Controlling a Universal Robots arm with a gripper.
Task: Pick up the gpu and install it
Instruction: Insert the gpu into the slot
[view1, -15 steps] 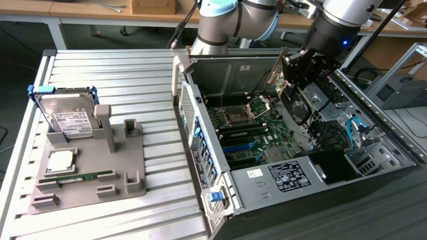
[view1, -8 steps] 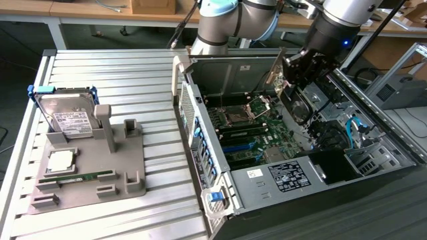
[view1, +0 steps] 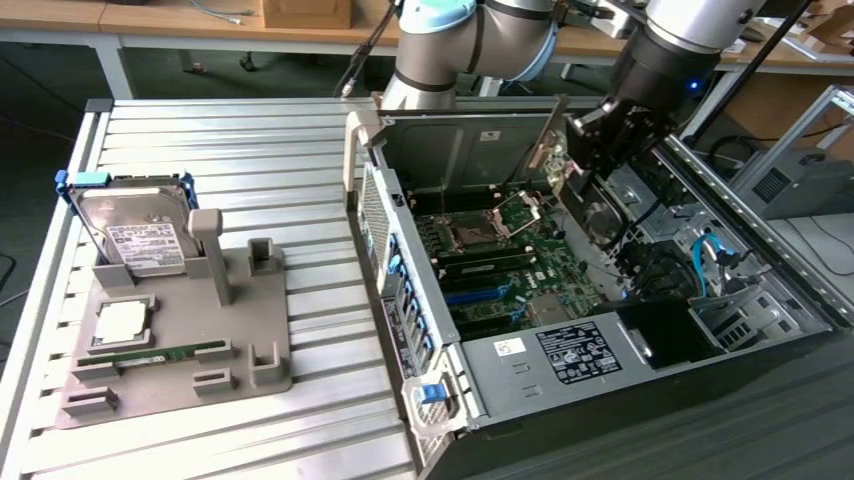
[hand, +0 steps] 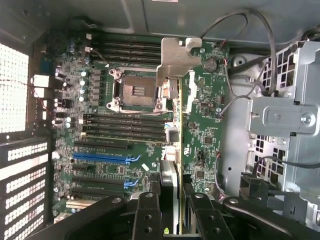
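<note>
The gripper (view1: 587, 150) hung inside the open computer case (view1: 461, 140), above the motherboard (hand: 205, 125). Its jaws were partly closed on the gpu (hand: 170, 170), with one of the fingers (hand: 147, 215) pressed to each face. The card appeared edge-on between them, its silver bracket at the end away from the grip.

In the exterior view, the case stood at 3 o'clock from the fixture tray (view1: 187, 370) on the desk (view1: 267, 150). The hard drive (view1: 127, 235) stood upright in that tray.

The expansion slots (view1: 474, 295) lay toward 7 o'clock from the gripper in that view, near the card but apart from it. In the wrist view, the card's edge line appeared to cross the slot lines at roughly a right angle. On that judgement, card and slot were not yet aligned and the card was not seated.
</note>
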